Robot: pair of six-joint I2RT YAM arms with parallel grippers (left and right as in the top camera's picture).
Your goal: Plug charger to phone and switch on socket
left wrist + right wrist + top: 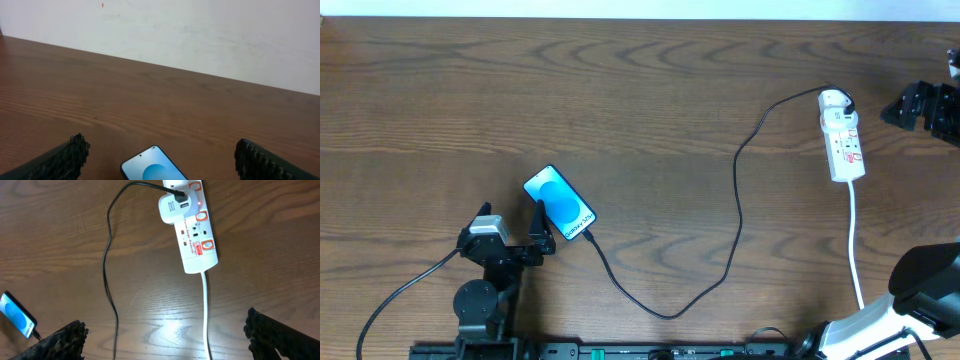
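Nearest the robot, the left gripper (161, 145) sits well above the table (620, 80). Its fingers (65, 157) are spread wide and clasp nothing. The phone (559, 203) lies flat just beyond it, screen up and blue, turned diagonally. In the left wrist view its far end shows between the fingertips. From overhead one finger stands just beside the phone's long left edge; they do not touch.

The phone's white strip is at its near end, and there the charger (738, 200) meets it. The tip touches that short edge, but it is too small to tell how deeply it is seated. From the phone the black cable dips toward the table's near edge, loops, then climbs away to the right and far side.

Also near, on the right, a white cord (856, 240) runs from the near edge straight out to the socket (844, 140). The right gripper (165, 327) hangs above this cord with its fingers far apart, gripping nothing and clear of the socket.

Farther out, the socket lies flat, lengthwise away from the robot. The outlet by its rounded far end holds a white adapter (172, 207), and the charger's other end goes into that adapter. A small red light (198, 203) glows beside it. Past the table's far edge, the left wrist view shows a pale wall (200, 30).
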